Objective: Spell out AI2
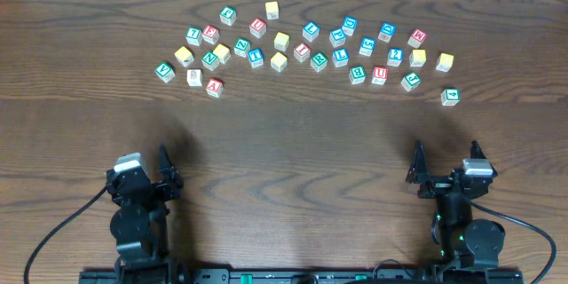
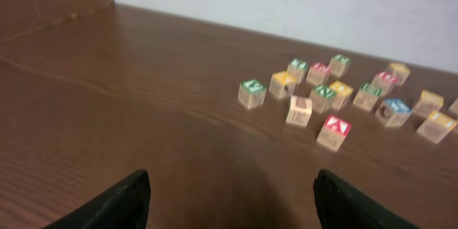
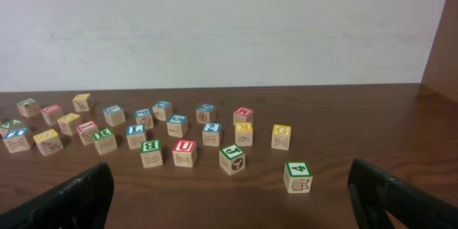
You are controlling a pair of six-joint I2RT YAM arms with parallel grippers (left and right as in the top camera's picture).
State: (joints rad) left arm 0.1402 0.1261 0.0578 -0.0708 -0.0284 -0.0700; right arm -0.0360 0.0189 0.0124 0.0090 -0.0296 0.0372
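**A:** Zero of the three cubes are placed; left gripper (image 2: pixel 232 197) hangs wide and empty at seven o'clock of the table (image 1: pixel 284 142).

**B:** And the letters?

**A:** A cube (image 1: pixel 214 87) sits at ten o'clock; I cube (image 1: pixel 302 51), if I read it right, near twelve; 2 cube (image 1: pixel 395 56) at one, just behind the U cube (image 1: pixel 379 74); right gripper (image 3: pixel 229 186) wide and empty at five; all the picking and lining-up is yet to do.

Nearside table (image 1: pixel 284 142) open; cubes (image 1: pixel 302 51) crowd far side ("A" cube (image 1: pixel 214 87) at edge).
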